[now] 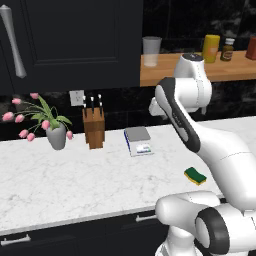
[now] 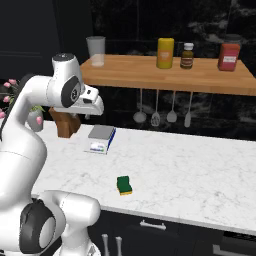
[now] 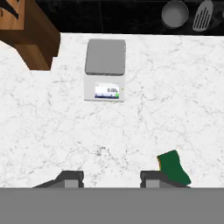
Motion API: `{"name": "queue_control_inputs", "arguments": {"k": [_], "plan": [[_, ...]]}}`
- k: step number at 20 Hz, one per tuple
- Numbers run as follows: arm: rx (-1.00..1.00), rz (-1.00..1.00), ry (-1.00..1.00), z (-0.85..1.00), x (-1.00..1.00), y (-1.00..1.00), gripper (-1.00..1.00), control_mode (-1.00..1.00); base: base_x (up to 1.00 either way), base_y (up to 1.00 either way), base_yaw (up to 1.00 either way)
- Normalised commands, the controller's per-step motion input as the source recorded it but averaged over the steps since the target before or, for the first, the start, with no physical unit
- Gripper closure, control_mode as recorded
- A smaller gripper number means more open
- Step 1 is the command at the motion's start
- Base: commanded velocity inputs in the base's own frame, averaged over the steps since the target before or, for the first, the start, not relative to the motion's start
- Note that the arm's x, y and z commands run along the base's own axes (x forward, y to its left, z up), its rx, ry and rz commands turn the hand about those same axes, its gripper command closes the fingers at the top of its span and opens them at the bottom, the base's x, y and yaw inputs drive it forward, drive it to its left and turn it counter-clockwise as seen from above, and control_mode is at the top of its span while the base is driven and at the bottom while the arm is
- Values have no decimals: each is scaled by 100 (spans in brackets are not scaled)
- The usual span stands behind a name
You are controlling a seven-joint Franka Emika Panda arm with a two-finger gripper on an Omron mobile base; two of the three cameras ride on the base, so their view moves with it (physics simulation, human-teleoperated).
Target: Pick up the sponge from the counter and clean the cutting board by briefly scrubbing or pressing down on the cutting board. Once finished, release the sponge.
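Sponge near counter front edge; end effector spread, above bare marble.

Counter is showing as white marble with faint grey veining, smooth, lightly glossy. Sponge is presenting a matt dark green scrub layer over a yellow foam-like body. Knife block is reading as brown wood, matt grain. Kitchen scale is showing a matt grey platform on a white plastic-looking base. Wall shelf is appearing as light wood. Cabinet handle is looking like brushed metal. Vase is looking smooth, matt grey.
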Motion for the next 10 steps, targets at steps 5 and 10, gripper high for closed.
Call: {"name": "queue_control_inputs", "arguments": {"k": [5, 10], "plan": [[0, 0, 2, -10, -1, -23, -100, -100, 0, 0, 0], [1, 2, 13, -39, -18, -52, -100, -100, 0, 0, 0]]}}
